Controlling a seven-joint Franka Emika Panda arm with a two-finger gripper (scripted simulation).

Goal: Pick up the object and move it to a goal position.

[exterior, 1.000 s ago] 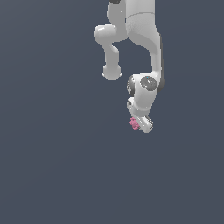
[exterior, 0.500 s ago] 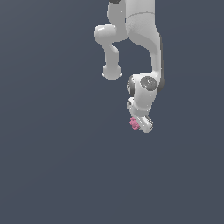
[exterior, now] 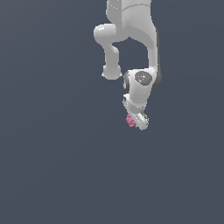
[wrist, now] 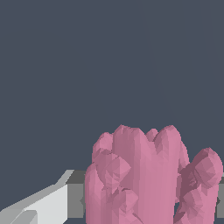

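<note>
Comparing with a second ago, I see my arm has shifted slightly: my gripper (exterior: 136, 121) stays clamped on the pink object (exterior: 130, 120) at its tip, so I judge the carry still under way

Exterior view set well back from the gripper (exterior: 136, 120), taking in most of the white arm (exterior: 131, 26) against plain dark grey, wrist view pressed close behind the gripper's fingers (wrist: 48, 203), pink object (wrist: 146, 179) filling its foreground, both views sharing gripper and object (exterior: 130, 120).
</note>
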